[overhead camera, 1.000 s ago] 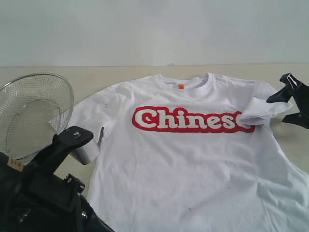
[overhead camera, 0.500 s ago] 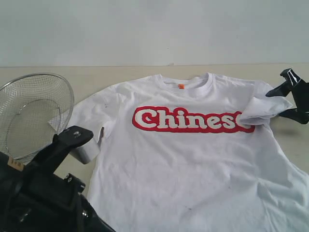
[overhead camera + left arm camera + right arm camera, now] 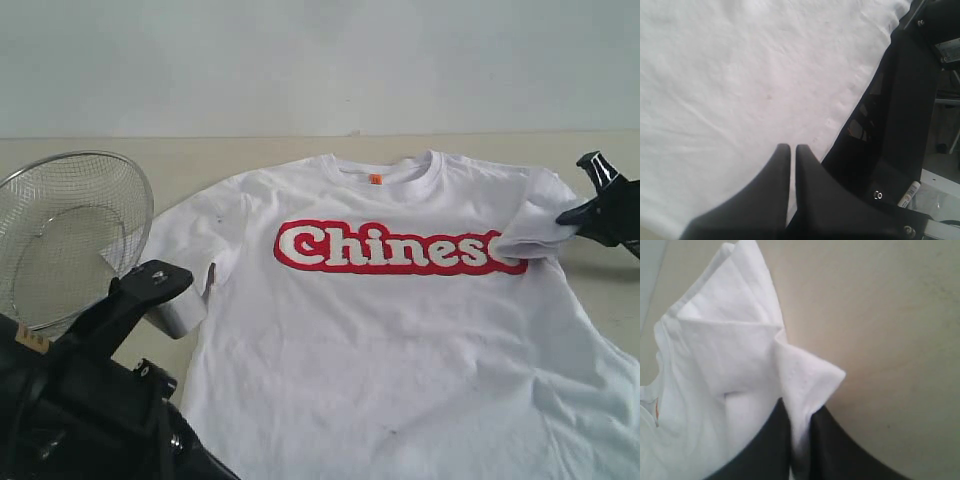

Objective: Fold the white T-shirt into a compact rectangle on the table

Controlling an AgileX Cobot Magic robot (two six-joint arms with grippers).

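The shirt (image 3: 400, 330) lies face up and spread almost flat on the tabletop (image 3: 230, 160). Its collar points toward the far edge, the red lettering runs across the chest, and the lower part runs out of the exterior view on the near side. As a fold, this looks barely begun.

The only part turned in is the sleeve (image 3: 535, 235) on the right arm's side. It is lifted and drawn inward, so its edge covers the last letter of the print. The right tool (image 3: 572, 213) is clamped on that sleeve's hem. In the right wrist view, white cloth is pinched between the two dark fingers (image 3: 840, 455), with a bunched corner standing up out of them and bare tabletop beside it.

The other sleeve (image 3: 190, 250) lies out sideways near the wire basket (image 3: 60, 220), with its end curled under a little, just beside the left tool (image 3: 160, 280). That tool's fingers are together. In the left wrist view they hang over plain white cloth, and I can see nothing between them.

By my reckoning, one sleeve is partway in and everything else is left to do:
- lay that sleeve down flat;
- bring the other sleeve in;
- fold the sides toward the middle;
- double the body up lengthwise into a rectangle.

Soft wrinkles show low on the body and may need smoothing before the later folds.
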